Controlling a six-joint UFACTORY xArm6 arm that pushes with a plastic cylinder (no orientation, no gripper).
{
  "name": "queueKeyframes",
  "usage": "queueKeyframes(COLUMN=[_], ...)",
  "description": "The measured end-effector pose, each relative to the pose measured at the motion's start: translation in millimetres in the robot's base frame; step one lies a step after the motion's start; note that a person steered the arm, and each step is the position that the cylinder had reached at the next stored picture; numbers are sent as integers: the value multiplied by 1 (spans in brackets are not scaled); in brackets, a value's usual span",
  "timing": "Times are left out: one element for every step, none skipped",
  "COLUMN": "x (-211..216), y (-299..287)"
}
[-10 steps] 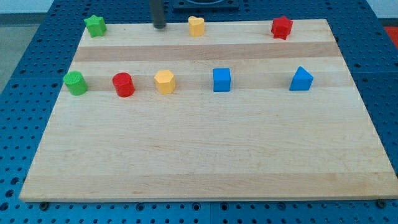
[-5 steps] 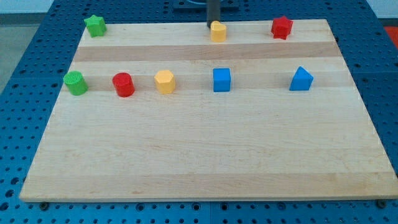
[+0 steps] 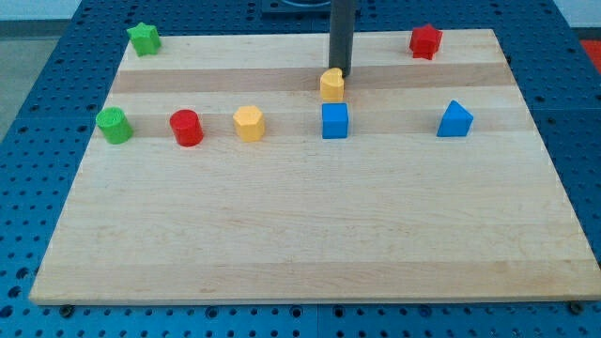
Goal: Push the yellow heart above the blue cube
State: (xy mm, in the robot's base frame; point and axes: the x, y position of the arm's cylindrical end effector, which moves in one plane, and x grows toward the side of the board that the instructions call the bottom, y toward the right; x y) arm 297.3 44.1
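The small yellow heart [image 3: 331, 84] sits just above the blue cube [image 3: 334, 121], nearly touching it. My tip [image 3: 339, 74] rests at the heart's upper right edge; the tool, a bare rod, holds nothing. Bare surface [image 3: 300, 235] fills the view's bottom half.

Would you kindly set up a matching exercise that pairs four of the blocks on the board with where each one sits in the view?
Things:
1. yellow heart
2. green star
3. blue cube
4. red cylinder

Places:
A. top-left corner of the board
B. between the green cylinder and the yellow hexagon
C. just below my tip
D. directly below the yellow heart

Pairs: 1-C, 2-A, 3-D, 4-B
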Motion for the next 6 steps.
queueKeyframes(x=[10,-5,-26,-15,-5,-5], y=[4,4,-3,-8,-25,-54])
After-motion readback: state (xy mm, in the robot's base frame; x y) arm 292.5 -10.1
